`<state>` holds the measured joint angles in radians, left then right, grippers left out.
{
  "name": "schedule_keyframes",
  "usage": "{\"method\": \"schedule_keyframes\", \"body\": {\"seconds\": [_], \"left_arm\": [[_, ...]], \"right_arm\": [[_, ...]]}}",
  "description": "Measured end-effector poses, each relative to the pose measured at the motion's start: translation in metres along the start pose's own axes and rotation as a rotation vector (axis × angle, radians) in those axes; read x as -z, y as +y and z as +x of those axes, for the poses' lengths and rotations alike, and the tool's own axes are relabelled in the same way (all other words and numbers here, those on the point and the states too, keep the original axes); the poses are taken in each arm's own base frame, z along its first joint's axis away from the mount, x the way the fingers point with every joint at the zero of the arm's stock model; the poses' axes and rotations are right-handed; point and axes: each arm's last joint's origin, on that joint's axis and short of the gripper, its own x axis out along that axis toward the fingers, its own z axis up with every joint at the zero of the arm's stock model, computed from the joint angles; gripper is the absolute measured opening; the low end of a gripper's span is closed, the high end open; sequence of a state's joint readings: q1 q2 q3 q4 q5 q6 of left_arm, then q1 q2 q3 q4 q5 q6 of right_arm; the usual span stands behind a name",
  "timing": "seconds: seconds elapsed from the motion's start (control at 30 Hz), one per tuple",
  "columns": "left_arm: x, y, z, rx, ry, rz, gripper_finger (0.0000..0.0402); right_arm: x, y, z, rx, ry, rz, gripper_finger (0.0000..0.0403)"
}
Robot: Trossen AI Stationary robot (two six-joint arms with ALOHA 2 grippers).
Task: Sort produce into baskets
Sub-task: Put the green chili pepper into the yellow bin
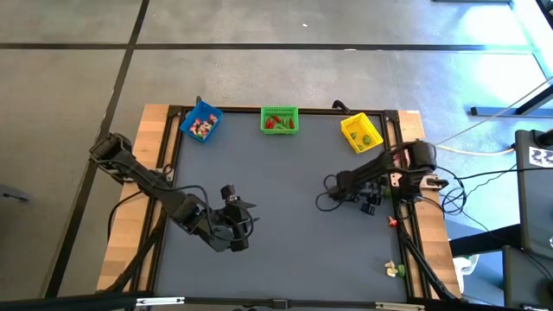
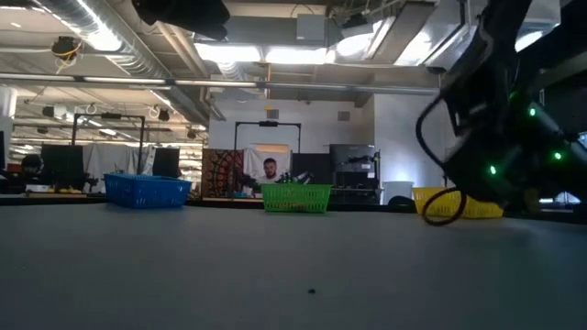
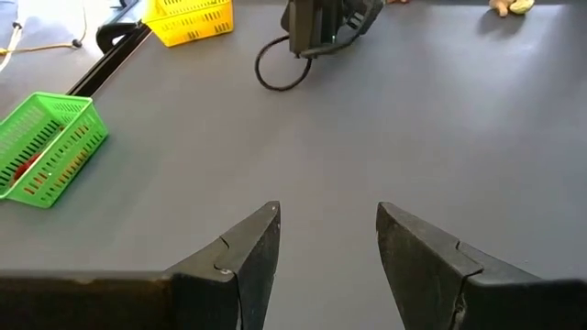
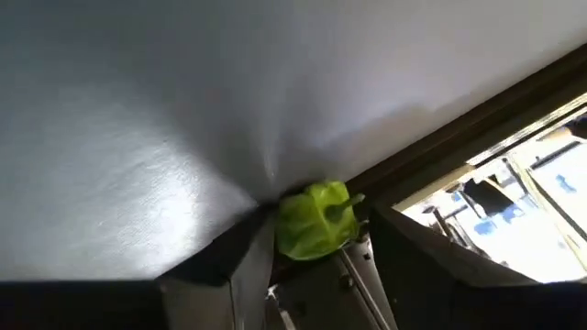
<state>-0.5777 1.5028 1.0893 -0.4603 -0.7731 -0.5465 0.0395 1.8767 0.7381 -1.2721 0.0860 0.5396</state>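
- Left gripper (image 3: pixel 326 238): fingers spread, nothing between them. It hangs over the bare near-left part of the mat (image 1: pixel 285 216), judged to be a waiting station. Open mat lies on all sides of it.
- Loose produce: a whitish-green piece (image 1: pixel 395 270) lies at the near right corner, on the mat just inside the rail, well apart from every basket. A small red piece (image 1: pixel 391 222) lies on the mat by the same rail, farther up, just beside the right arm's base.
- Right gripper (image 4: pixel 316 238): fingers part open around a green piece (image 4: pixel 315 220), seen in the right wrist view. The gripper sits low over the mat's right side, close to the black border rail (image 4: pixel 440 151). Judgement: the piece is about to be grasped for carrying to a basket.
- Clearance, right side: the rail and the table edge lie close to the gripper; the free room is inward and toward the far side. A cable loop (image 3: pixel 280 69) hangs from this arm and is a possible snag.
- Baskets stand in a row along the far edge, spaced apart so each can be reached from above: blue basket (image 1: pixel 201 123) on the left, green basket (image 1: pixel 279 120) in the middle, yellow basket (image 1: pixel 361 132) on the right, nearest the right gripper.
- Contents: blue holds red and whitish pieces, green holds red pieces, yellow holds green pieces. Judgement: yellow is the likely target for the green piece.
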Motion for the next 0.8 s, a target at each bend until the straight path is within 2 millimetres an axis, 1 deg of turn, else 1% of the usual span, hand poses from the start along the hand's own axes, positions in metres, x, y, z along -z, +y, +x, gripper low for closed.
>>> {"method": "schedule_keyframes", "body": {"seconds": [0.17, 0.3, 0.37, 0.53, 0.63, 0.7, 0.8], "left_arm": [[-0.001, 0.001, 0.001, -0.004, 0.001, -0.004, 0.0178], [0.000, 0.001, 0.001, -0.004, 0.001, -0.004, 0.0178], [0.000, 0.001, 0.001, -0.004, 0.000, -0.004, 0.0178], [-0.001, 0.001, 0.001, -0.004, 0.000, -0.005, 0.0178], [-0.001, 0.001, 0.001, -0.004, 0.000, -0.005, 0.0178], [-0.001, 0.001, 0.001, -0.004, 0.000, -0.007, 0.0178], [-0.001, 0.001, 0.001, -0.004, 0.000, -0.007, 0.0178]], "right_arm": [[-0.003, -0.004, 0.019, -0.003, 0.082, -0.040, 0.0181], [-0.004, -0.007, 0.022, -0.016, 0.089, -0.036, 0.0174], [-0.004, -0.007, 0.022, -0.017, 0.085, -0.037, 0.0157], [-0.003, -0.008, 0.021, -0.019, 0.064, -0.041, 0.0093], [-0.003, -0.008, 0.021, -0.019, 0.061, -0.042, 0.0062], [-0.003, -0.008, 0.021, -0.017, 0.061, -0.042, 0.0050], [-0.003, -0.008, 0.021, -0.016, 0.062, -0.044, 0.0047]]}}
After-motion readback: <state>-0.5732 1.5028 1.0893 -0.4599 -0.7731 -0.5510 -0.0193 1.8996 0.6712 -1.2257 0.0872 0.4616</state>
